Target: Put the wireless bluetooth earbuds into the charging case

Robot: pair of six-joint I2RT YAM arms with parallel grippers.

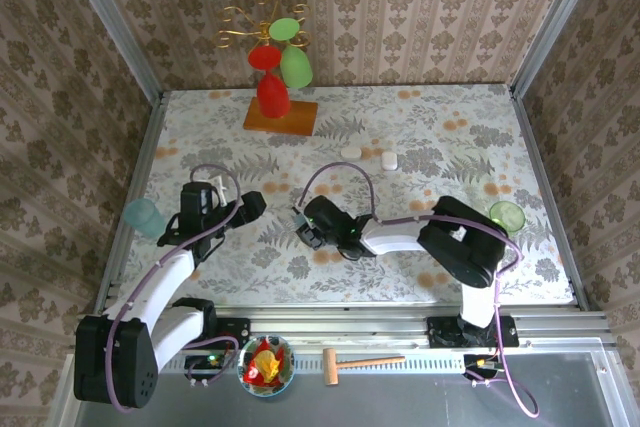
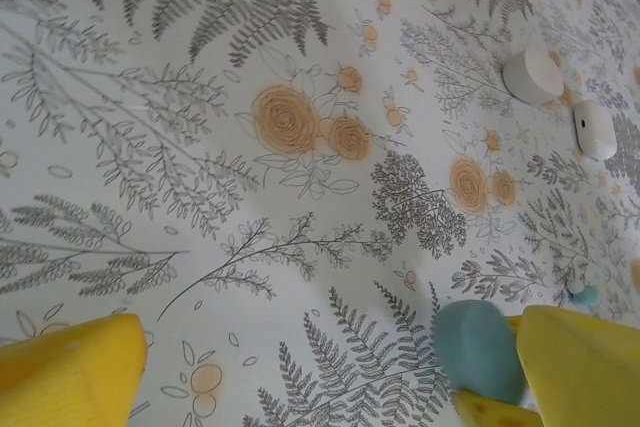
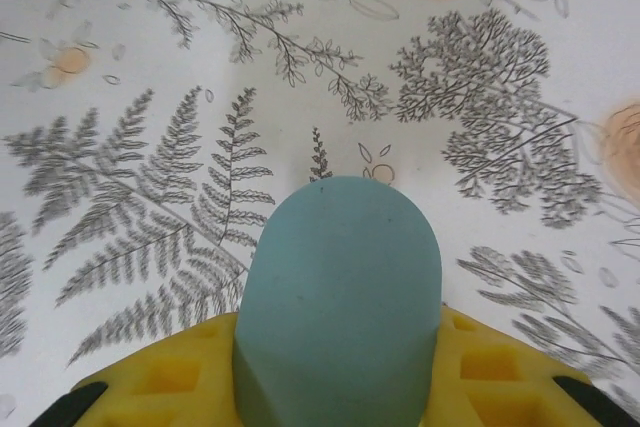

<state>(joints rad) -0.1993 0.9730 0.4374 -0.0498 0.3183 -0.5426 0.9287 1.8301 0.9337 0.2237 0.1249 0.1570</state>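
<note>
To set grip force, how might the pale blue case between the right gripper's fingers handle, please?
The pale blue charging case looks rigid and smooth, possibly slippery. Its rounded pebble shape may rock or slide if pushed.

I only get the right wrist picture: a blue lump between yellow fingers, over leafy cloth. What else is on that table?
Observer: Two white cases lie further back, side by side.
Visitor: And the other arm?
Observer: The left fingers stand wide open and empty, close beside the right fingers.
Visitor: Any earbuds about?
Observer: One tiny pale blue earbud lies loose near the blue case.
</note>
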